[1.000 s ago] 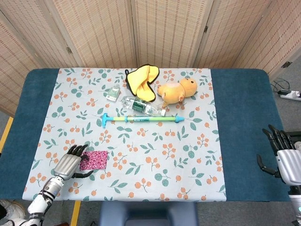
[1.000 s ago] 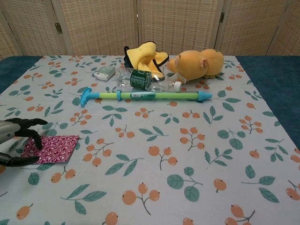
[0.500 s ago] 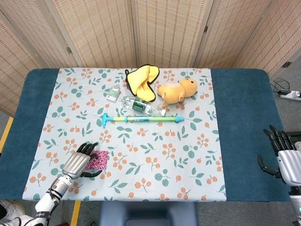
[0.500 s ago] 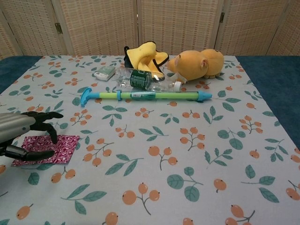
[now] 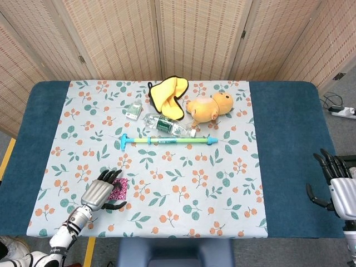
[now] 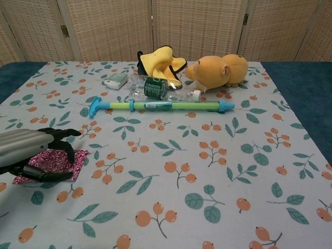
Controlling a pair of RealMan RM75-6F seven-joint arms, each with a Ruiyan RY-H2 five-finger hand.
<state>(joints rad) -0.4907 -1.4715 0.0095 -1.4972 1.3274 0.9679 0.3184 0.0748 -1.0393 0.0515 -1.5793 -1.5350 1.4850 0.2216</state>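
Head view: left hand [image 5: 103, 190] now lying over pink patterned pouch [image 5: 119, 188], near-left on floral tablecloth [image 5: 167, 167]. A sec ago sat further left w/ most of pouch showing; since then slid right, so only a strip at pouch's right edge shows. Chest view: same left hand [image 6: 31, 150] arched over pouch [image 6: 72, 158], fingers [image 6: 62, 136] curved down over far side, thumb tucked along near edge. Contact w/ pouch likely but pinch not clear; can't tell if actually held. Pouch itself looks flat on cloth, not lifted, barely shifted. Judged: reach done, hand still open, not secured yet.

Right hand [image 5: 336, 186] off far right beyond table edge, fingers spread, nothing in it; same spot as before, idle. Not seen in chest view.

Far-centre cluster untouched: green-blue stick toy [image 5: 167, 140], plastic bottle [image 5: 164, 125], orange plush [image 5: 210, 107], yellow cloth [image 5: 168, 95], small packet [image 5: 132, 111]. All well apart from both hands.
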